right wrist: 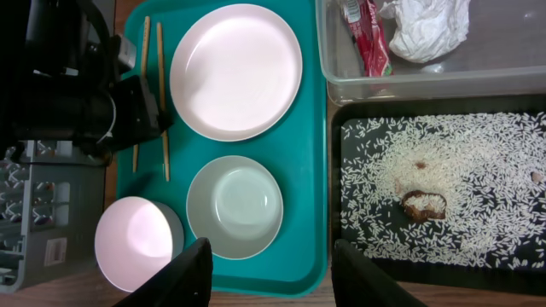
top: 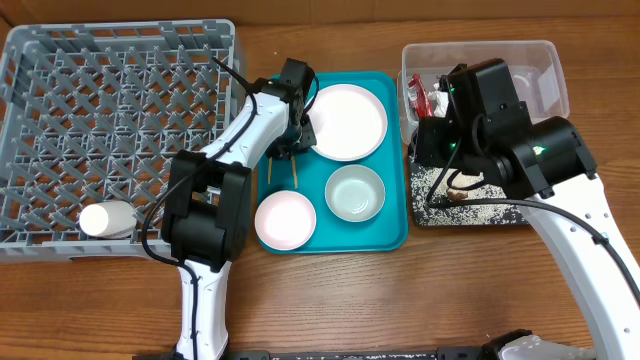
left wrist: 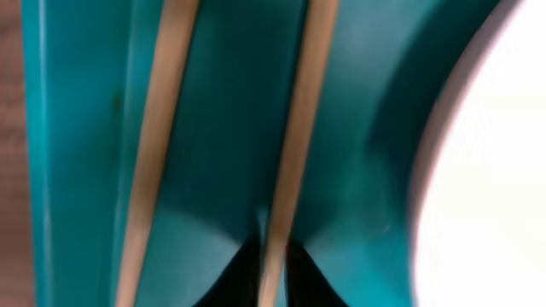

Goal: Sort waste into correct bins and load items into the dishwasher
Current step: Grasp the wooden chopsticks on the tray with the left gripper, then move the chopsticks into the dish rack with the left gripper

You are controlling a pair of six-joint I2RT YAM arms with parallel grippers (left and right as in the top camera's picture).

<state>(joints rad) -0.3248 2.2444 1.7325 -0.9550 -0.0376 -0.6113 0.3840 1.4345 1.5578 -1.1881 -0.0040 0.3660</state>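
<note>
My left gripper (top: 292,145) is down on the teal tray (top: 395,235), left of the plate (top: 348,120). In the left wrist view its fingers (left wrist: 271,273) are shut on one chopstick (left wrist: 294,128); the other chopstick (left wrist: 158,128) lies beside it. My right gripper (right wrist: 273,281) is open and empty, high above the tray's front right edge. The green-white bowl (top: 355,192) and the pinkish dish (top: 285,218) sit on the tray. The white cup (top: 105,219) lies in the grey rack (top: 120,100). The wrapper (right wrist: 367,38) and tissue (right wrist: 426,26) are in the clear tub (top: 545,60). Rice (right wrist: 444,196) covers the black tray (top: 480,218).
The rack fills the left of the wooden table, the teal tray the middle, and the tub and black tray the right. The right arm hangs over both bins. Bare wood runs along the front.
</note>
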